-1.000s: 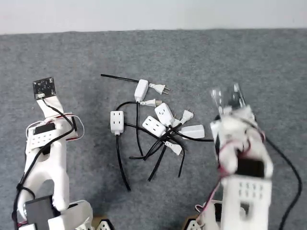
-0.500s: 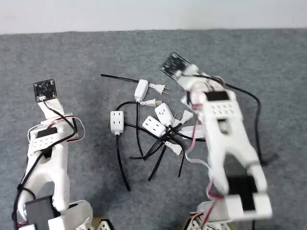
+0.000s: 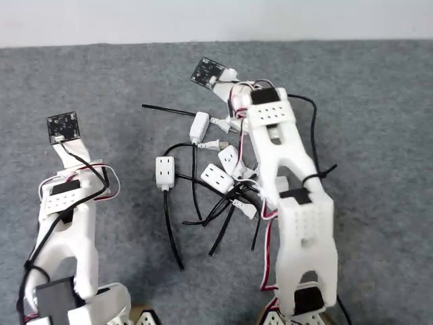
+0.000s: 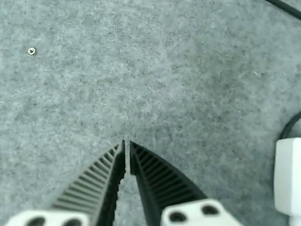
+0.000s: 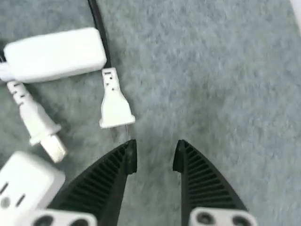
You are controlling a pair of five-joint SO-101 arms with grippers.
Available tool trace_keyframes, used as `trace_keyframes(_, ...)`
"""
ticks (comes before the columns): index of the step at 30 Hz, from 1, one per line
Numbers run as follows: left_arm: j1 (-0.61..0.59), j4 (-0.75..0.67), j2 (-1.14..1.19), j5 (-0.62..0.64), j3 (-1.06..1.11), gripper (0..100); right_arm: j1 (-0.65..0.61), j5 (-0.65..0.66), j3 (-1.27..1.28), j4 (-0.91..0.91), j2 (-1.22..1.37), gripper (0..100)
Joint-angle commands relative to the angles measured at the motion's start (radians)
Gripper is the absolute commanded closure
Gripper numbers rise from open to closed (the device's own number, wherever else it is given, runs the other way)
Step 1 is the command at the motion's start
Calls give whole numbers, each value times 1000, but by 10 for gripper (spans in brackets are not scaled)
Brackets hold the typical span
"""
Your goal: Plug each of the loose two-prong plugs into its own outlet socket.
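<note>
**Light plugs, springy cords: take hold of the body, not the prongs**

The grey felt counter (image 3: pixel 379 101) carries everything, and its nap should keep small parts from sliding. In the middle lies the black cord tangle (image 3: pixel 216 217), with several leads crossing one another. I judge them stiff enough to spring back and tug at whatever I lift, so a plug will want to twist as it comes free.

White socket blocks sit in and around the tangle. One lone socket block (image 3: pixel 164 172) lies at the edge nearer my left arm. A long socket block (image 5: pixel 54 52) and a slotted socket face (image 5: pixel 23 186) lie close under my right wrist. They look like light hard plastic, likely to skid when pushed against, so one may need bracing.

My right pincer (image 5: pixel 155 153) hangs low over the counter with its jaws parted and nothing between them. My left pincer (image 4: pixel 126 146) is closed on nothing, well apart over bare felt.

The two-prong plug (image 5: pixel 115 106) lies just beyond one right fingertip. Its prongs are hard to make out but seem to point toward me. A second plug (image 5: pixel 37 125) lies beside it. Both are small, smooth and light. I would pinch the flat sides of the moulded body and leave the thin prongs free.
</note>
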Motion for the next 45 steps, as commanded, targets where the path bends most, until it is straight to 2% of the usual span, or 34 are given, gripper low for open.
trace_keyframes(1, -6, -28, -35, -9, -10, 985, -12, 9, -247, 62, 74, 862)
trace_keyframes(6, -6, -28, -34, -9, -12, 985, -12, 15, -453, 154, 240, 861)
trace_keyframes(13, -6, -28, -31, -9, -13, 985, -12, 15, -591, 183, 453, 861)
trace_keyframes(23, -8, -28, -29, -9, -15, 985, 2, 8, -767, 384, 484, 862)
trace_keyframes(27, -8, -28, -28, -9, -15, 985, -5, -95, -937, 493, 487, 861)
trace_keyframes(29, -8, -28, -28, -9, -15, 985, -27, -106, -1003, 545, 493, 861)
trace_keyframes(33, -8, -28, -28, -9, -15, 985, -62, -103, -937, 562, 496, 861)
trace_keyframes(39, -8, -28, -28, -9, -15, 985, -65, -94, -858, 461, 535, 860)
trace_keyframes(45, -11, -28, -28, -9, -15, 985, -73, -94, -850, 433, 593, 753)
